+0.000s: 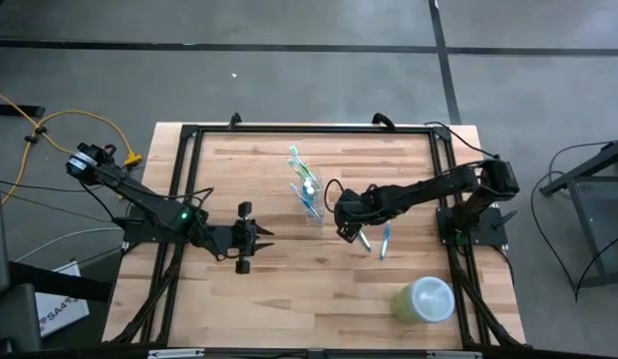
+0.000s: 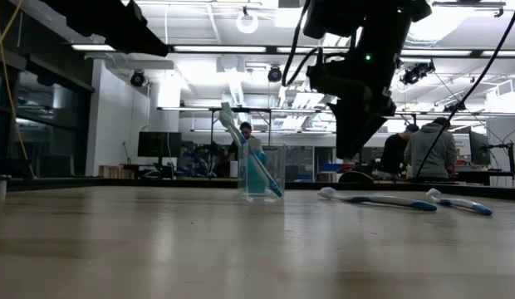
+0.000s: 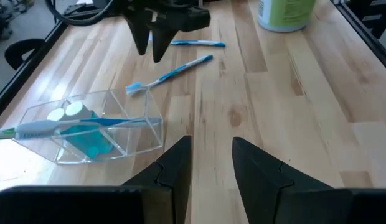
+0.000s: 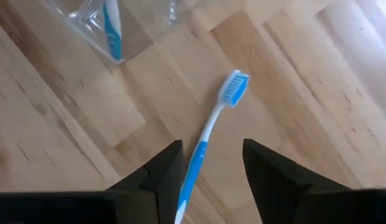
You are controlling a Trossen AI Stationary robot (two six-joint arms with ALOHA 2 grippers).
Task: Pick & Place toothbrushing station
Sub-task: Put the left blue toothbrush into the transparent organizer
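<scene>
A: Right gripper (image 4: 208, 165), wrist view: the toothbrush (image 4: 213, 127) between its open fingers runs off the picture's edge; handle end not seen.

B: The clear cup (image 4: 118, 25) ahead of it?

A: Cut off too; only a lower corner shows. In the low view that gripper's fingertips show below the arm.

B: Left gripper (image 3: 211, 155)?

A: The brush (image 3: 56, 127) in the cup ahead leaves the frame. People (image 2: 424, 149) behind: too small to tell.

Toothbrush (image 2: 251, 162) in cup (image 2: 262, 173), two toothbrushes (image 1: 385, 241) on table (image 1: 289, 299) beside it, container (image 1: 425, 299) nearby
</scene>
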